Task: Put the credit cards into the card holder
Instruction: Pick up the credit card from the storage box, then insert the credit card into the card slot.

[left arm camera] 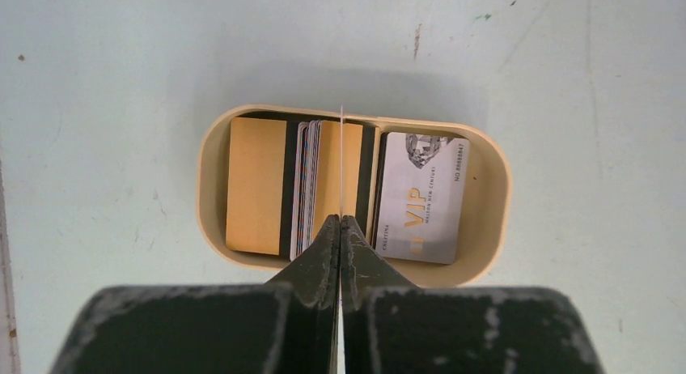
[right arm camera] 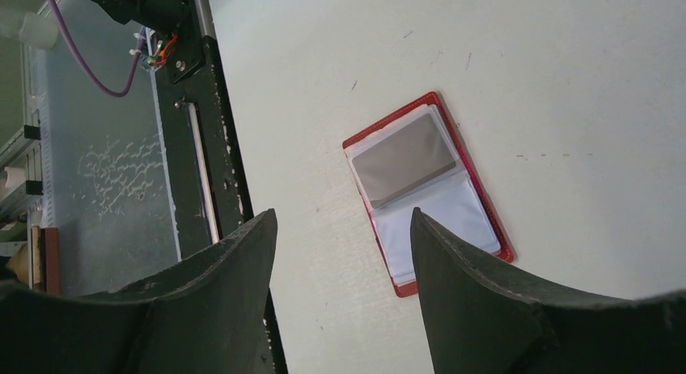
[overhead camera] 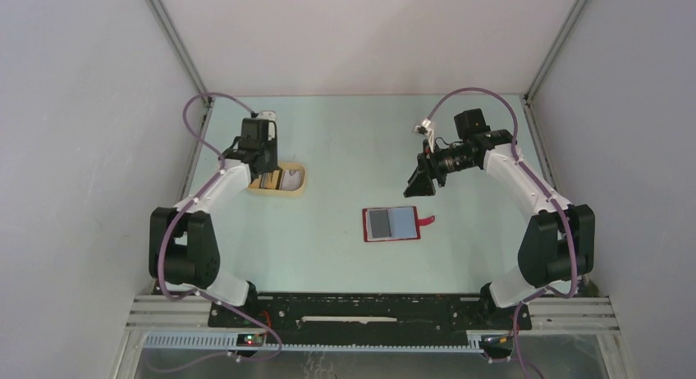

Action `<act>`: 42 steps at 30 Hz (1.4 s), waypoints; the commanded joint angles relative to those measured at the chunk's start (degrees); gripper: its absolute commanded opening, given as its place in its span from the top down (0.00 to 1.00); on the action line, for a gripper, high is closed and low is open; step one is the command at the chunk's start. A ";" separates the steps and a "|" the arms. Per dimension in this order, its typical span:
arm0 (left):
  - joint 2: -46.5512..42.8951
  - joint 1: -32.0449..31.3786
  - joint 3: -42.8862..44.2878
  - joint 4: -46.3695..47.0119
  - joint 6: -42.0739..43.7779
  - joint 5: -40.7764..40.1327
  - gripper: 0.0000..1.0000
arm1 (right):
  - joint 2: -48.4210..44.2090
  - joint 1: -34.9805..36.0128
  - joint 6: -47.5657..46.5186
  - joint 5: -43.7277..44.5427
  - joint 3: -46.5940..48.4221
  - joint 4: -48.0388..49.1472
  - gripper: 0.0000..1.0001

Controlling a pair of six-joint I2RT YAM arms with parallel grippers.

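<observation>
The card holder (overhead camera: 392, 224) lies open flat on the table, red-rimmed, with a grey and a pale-blue pocket; it also shows in the right wrist view (right arm camera: 425, 188). The credit cards sit in a tan oval tray (left arm camera: 485, 228): a golden one (left arm camera: 255, 186), a grey VIP one (left arm camera: 421, 196) and several standing on edge (left arm camera: 311, 188). My left gripper (left arm camera: 340, 220) is above the tray (overhead camera: 299, 189), shut on a thin card seen edge-on (left arm camera: 341, 163). My right gripper (right arm camera: 342, 214) is open and empty, held above the table up and to the right of the holder (overhead camera: 414, 186).
The holder's red closure tab (overhead camera: 427, 221) sticks out to its right. The black base rail (right arm camera: 190, 147) runs along the table's near edge. Grey walls close in the left, right and back of the table.
</observation>
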 commanded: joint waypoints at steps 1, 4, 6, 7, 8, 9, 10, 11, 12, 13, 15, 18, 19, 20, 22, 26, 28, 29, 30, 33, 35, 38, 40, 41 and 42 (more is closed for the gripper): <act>-5.99 0.36 -2.68 0.76 -3.34 2.99 1.00 | -0.55 0.04 -1.37 -1.34 0.71 -0.66 0.30; -9.74 -0.02 -5.22 2.02 -5.49 5.92 1.00 | -0.64 0.38 -1.44 -1.28 0.69 -0.67 0.30; -12.44 -0.33 -6.87 3.20 -6.88 8.46 1.00 | -0.64 0.85 -1.54 -1.06 0.69 -0.66 0.30; -13.99 -0.44 -7.93 4.23 -7.82 10.45 1.00 | -0.64 1.02 -1.55 -1.08 0.69 -0.66 0.30; -15.54 -0.57 -9.19 5.63 -8.82 12.99 1.00 | -0.64 1.24 -1.61 -1.15 0.73 -0.66 0.30; -17.18 -0.82 -10.60 7.43 -10.56 16.36 1.00 | -0.64 1.48 -1.55 -1.32 0.67 -0.68 0.30; -19.45 -1.08 -12.10 9.91 -12.06 19.43 1.00 | -0.60 1.75 -1.53 -1.41 0.68 -0.67 0.30; -20.41 -1.45 -13.95 12.56 -13.56 22.23 1.00 | -0.57 2.07 -1.44 -1.67 0.64 -0.66 0.30; -22.33 -2.04 -15.75 15.65 -15.15 24.95 1.00 | -0.55 2.37 -1.16 -2.22 0.64 -0.47 0.30; -23.50 -2.77 -17.44 18.87 -16.39 27.93 1.00 | -0.55 2.70 -0.66 -2.75 0.64 -0.16 0.30; -25.16 -4.77 -20.79 26.31 -19.52 32.53 1.00 | -0.42 3.39 1.01 -4.26 0.61 0.66 0.31; -26.50 -8.04 -25.93 37.28 -24.69 36.04 1.00 | 0.13 3.86 4.50 -6.91 0.60 2.58 0.32; -26.58 -9.10 -27.82 41.27 -26.93 36.70 1.00 | 0.35 3.92 6.58 -7.62 0.54 3.81 0.32; -26.45 -10.01 -29.52 45.78 -29.38 37.29 1.00 | 0.29 3.83 9.12 -7.96 0.04 6.00 0.32; -25.54 -12.40 -32.80 55.38 -34.13 37.48 1.00 | 0.01 3.58 14.07 -8.79 -1.28 10.35 0.32; -22.33 -17.72 -36.02 65.60 -39.86 34.75 1.00 | -0.39 3.44 25.73 -11.36 -5.26 21.77 0.32; -20.58 -19.54 -36.87 69.78 -42.20 33.69 1.00 | -0.03 3.38 30.51 -12.03 -6.91 26.51 0.32; -19.37 -20.34 -37.64 72.46 -44.26 33.38 1.00 | 0.24 3.37 32.43 -12.29 -7.66 28.80 0.31; -18.27 -20.78 -38.11 75.40 -46.00 33.14 1.00 | 0.70 3.24 34.97 -12.98 -8.15 30.45 0.31; -14.68 -21.72 -38.31 81.59 -50.36 33.62 1.00 | 2.43 2.66 40.29 -14.85 -8.95 34.70 0.31; -12.30 -22.38 -38.36 85.81 -52.87 33.87 1.00 | 2.51 2.64 41.13 -14.66 -9.17 35.58 0.32; -8.74 -23.06 -38.01 90.47 -55.82 34.91 1.00 | 2.07 2.64 44.05 -14.51 -9.92 38.66 0.32; -7.15 -23.48 -37.99 92.77 -57.32 35.04 1.00 | 2.21 2.43 46.60 -14.69 -10.35 41.13 0.32; -6.50 -23.68 -37.88 93.22 -57.73 35.17 1.00 | 2.49 2.32 47.87 -15.07 -10.41 42.35 0.33; -6.09 -23.93 -37.81 93.49 -57.99 35.27 1.00 | 2.60 2.17 49.35 -15.20 -10.39 43.59 0.34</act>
